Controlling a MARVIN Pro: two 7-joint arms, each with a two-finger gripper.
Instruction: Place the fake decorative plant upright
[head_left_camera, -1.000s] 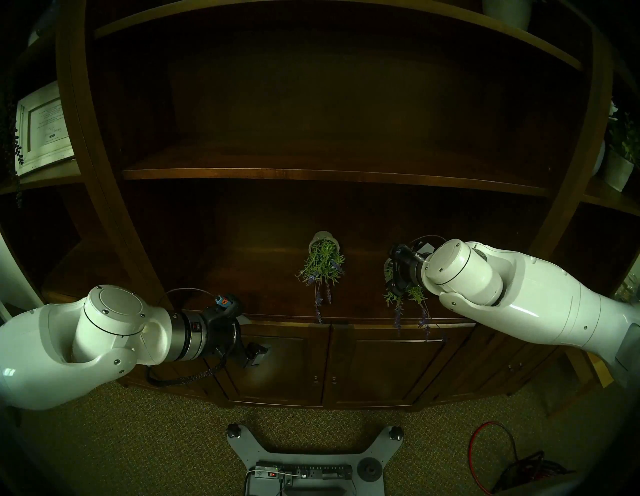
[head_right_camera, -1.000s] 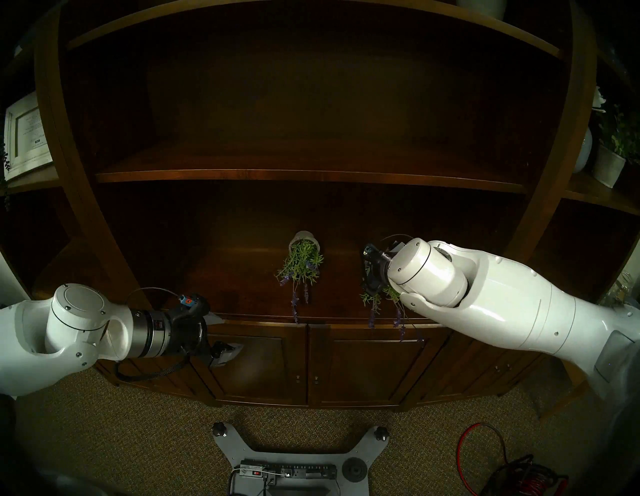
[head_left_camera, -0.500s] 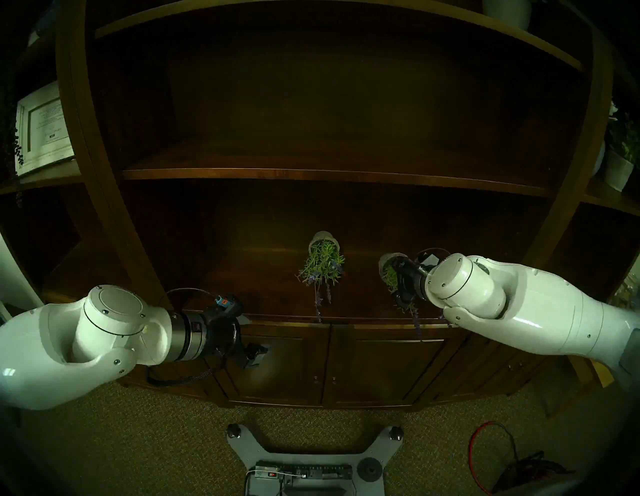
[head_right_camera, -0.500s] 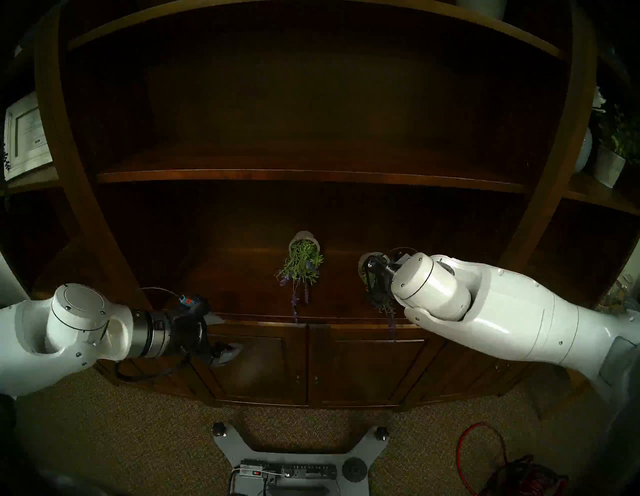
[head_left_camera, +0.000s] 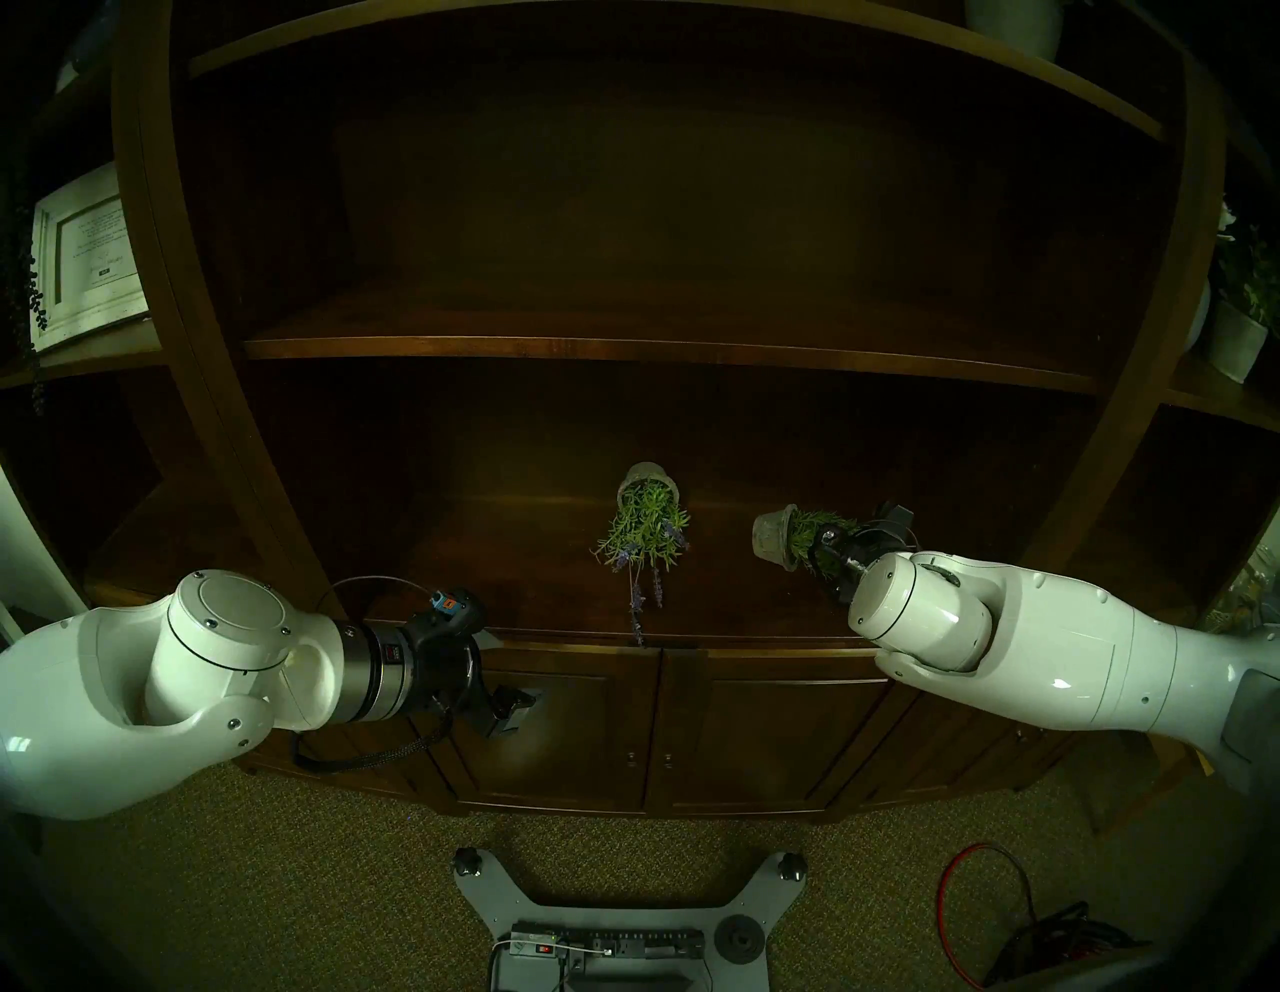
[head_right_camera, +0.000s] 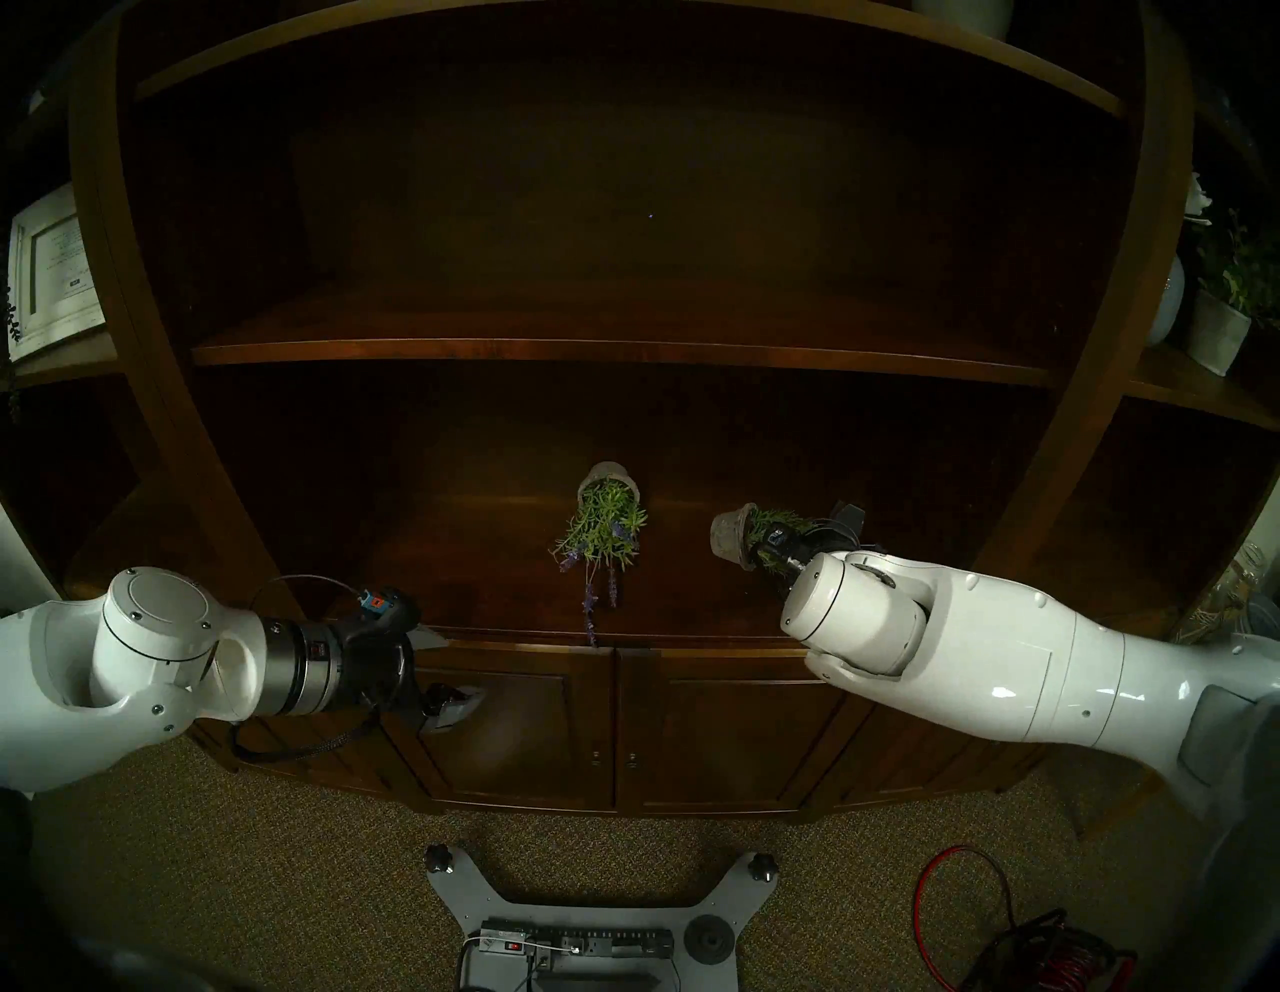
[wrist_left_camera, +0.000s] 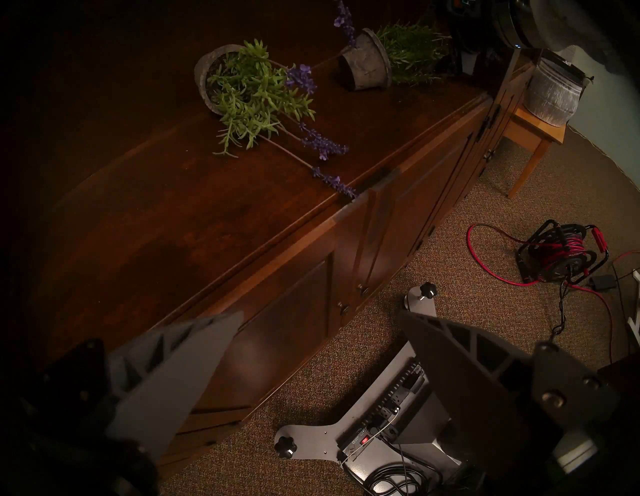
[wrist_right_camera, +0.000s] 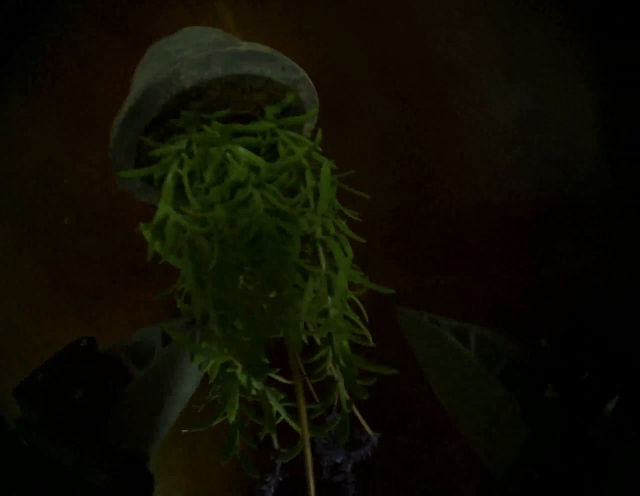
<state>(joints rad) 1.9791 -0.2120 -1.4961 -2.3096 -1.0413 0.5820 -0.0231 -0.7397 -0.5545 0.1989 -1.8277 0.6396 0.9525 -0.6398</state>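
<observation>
Right pincer (wrist_right_camera: 287, 329), jaws apart, straddles foliage of the tipped fake lavender (head_left_camera: 776, 537), apparently to grip and right it (its twin (head_left_camera: 647, 526) lies nearby); left pincer (wrist_left_camera: 322, 315) hangs spread.

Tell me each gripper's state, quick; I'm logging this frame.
Left gripper: open, empty.
Right gripper: open, toppled grey-potted green plant foliage between its fingers.

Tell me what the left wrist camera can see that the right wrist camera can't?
Only the left wrist view shows the second tipped plant, the cabinet top, the carpet, the red cable reel and the open left gripper. Only the right wrist view clearly shows both fingers of the right gripper, apart either side of the leaves. Both show the tipped plant in a grey pot beside the right arm.
</observation>
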